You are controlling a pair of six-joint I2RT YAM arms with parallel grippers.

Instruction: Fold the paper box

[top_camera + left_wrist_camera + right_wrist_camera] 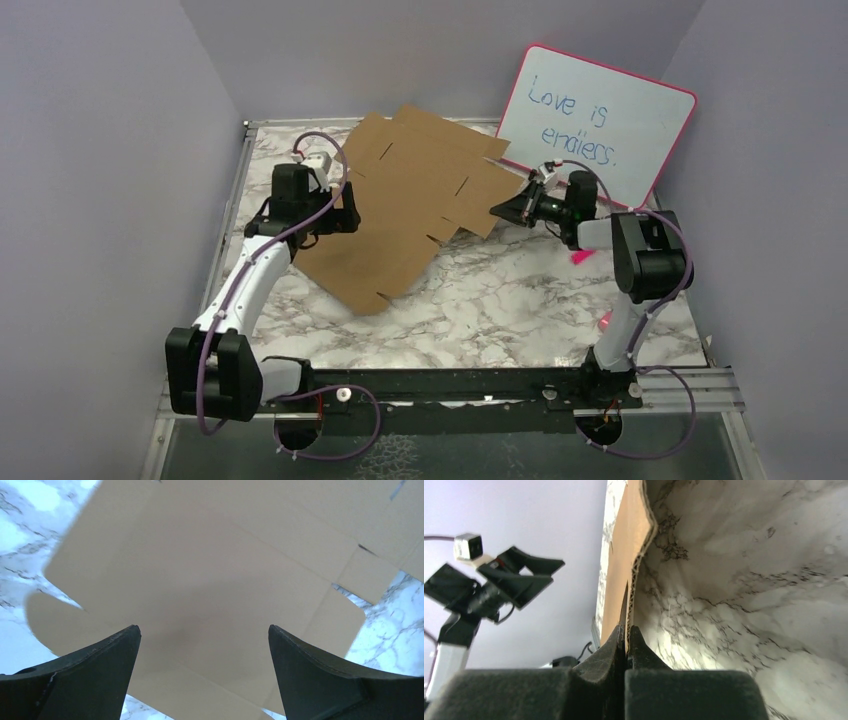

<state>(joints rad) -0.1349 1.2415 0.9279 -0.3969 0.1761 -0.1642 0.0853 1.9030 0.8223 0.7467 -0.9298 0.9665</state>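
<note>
The paper box point(400, 200) is an unfolded die-cut sheet. It lies across the upper middle of the overhead view on the marble tabletop point(520, 300), and its far corner comes close to the whiteboard point(600, 115) in the upper right.

The right tool point(500, 210) is closed tight on the edge of the flap point(478, 192) at the sheet's right side. Its wrist view shows the corrugated edge pinched between the two pads with no gap. The left tool point(338, 212) hangs over the sheet's left side, spread wide with nothing in it. In its own view the brown panel fills the space below the fingers point(100, 675). Whether they touch the panel cannot be told.

The main risk is that the whole sheet moves instead of bending. Only a thin strip of edge is held and nothing visibly pins the sheet down. Raising the flap could therefore drag or pivot the cardboard across the smooth tabletop, perhaps toward the whiteboard.

A shallow pinch may also slip off, or crush and tear the corrugation if the pull comes at an angle to the crease. A fold forced away from its score line would kink the panel and spoil later tabs.

If the left tool presses down off-centre, it could tip the sheet's lower corner up or get in the way of the flap.
</note>
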